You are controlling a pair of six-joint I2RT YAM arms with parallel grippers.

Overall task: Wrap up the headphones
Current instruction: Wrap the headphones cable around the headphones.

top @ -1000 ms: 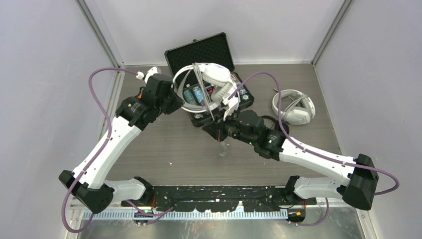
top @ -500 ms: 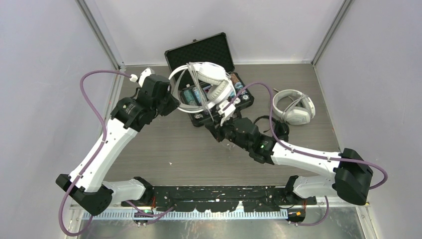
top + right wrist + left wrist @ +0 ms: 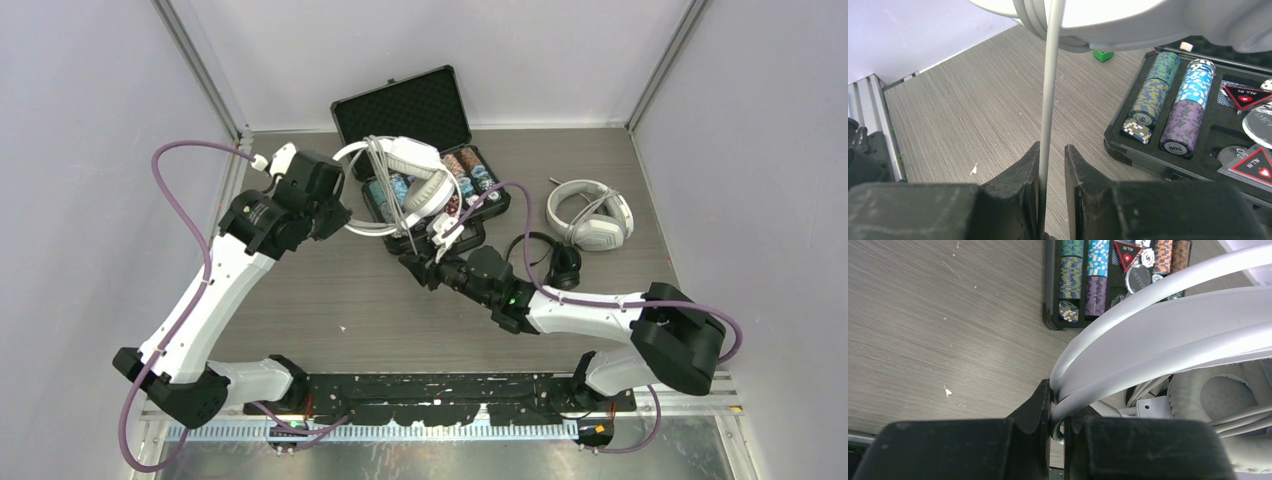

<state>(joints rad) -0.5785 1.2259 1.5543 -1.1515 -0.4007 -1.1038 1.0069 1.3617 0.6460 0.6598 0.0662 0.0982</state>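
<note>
From above: holding the white-grey headphones (image 3: pixel 415 175) up over the open black case (image 3: pixel 400 105), with the left gripper (image 3: pixel 345 213) pinched on the near loop of the headband (image 3: pixel 352 222). Just below, right gripper (image 3: pixel 415 262) set around the hanging cord (image 3: pixel 408 225). Farther right on the table (image 3: pixel 330 290): white headset (image 3: pixel 590 215) lying well clear, black headset (image 3: pixel 560 262) just beside the right forearm.

Left wrist: clamped tight on the thin end of the headband, no gap between fingers and band. Beyond, rows of poker chips (image 3: pixel 1072 277) in the case, plus a triangular token (image 3: pixel 1128 252) marked "ALL IN".

Right wrist: jaws parted a little around the grey cord, which touches only one finger, with a sliver of gap at the other — slack, not pinching. Reads "500" on the end of a purple chip stack (image 3: pixel 1175 147); "ALL IN" again on a triangular token at the right edge.
</note>
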